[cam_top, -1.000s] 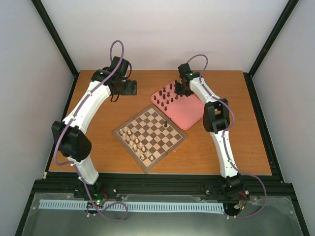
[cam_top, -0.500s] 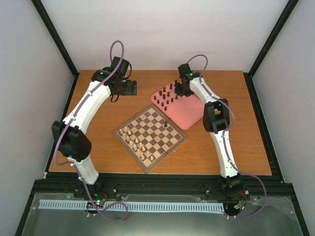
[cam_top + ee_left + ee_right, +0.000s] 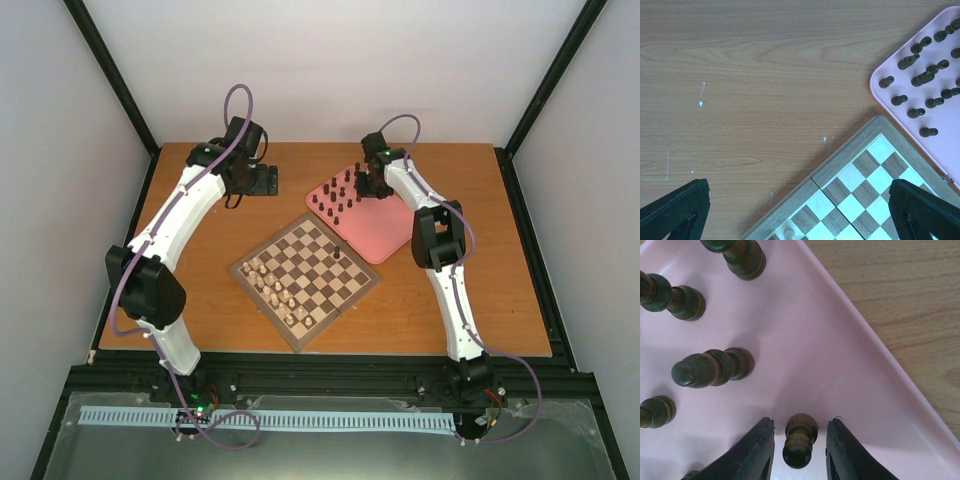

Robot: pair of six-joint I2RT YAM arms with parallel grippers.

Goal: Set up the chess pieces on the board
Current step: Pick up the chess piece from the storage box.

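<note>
The board (image 3: 306, 270) lies mid-table with pale chessmen along its left edge and one dark piece (image 3: 337, 253) on its right side. Several dark chess pieces (image 3: 336, 198) stand on the pink tray (image 3: 378, 232). My right gripper (image 3: 799, 447) is low over the tray's far corner, open, its fingers either side of a dark pawn (image 3: 800, 439) with a gap on both sides. My left gripper (image 3: 252, 178) hangs open and empty over bare table left of the tray; the left wrist view shows the board corner (image 3: 875, 150) and dark pieces (image 3: 920, 80).
Other dark pieces (image 3: 710, 367) stand close to the left of the right gripper on the tray. The tray's rim (image 3: 880, 352) runs just to its right. A pale piece (image 3: 788, 233) shows at the board's near edge.
The right gripper has shifted very slightly over the tray's far corner. The left arm has not moved.
</note>
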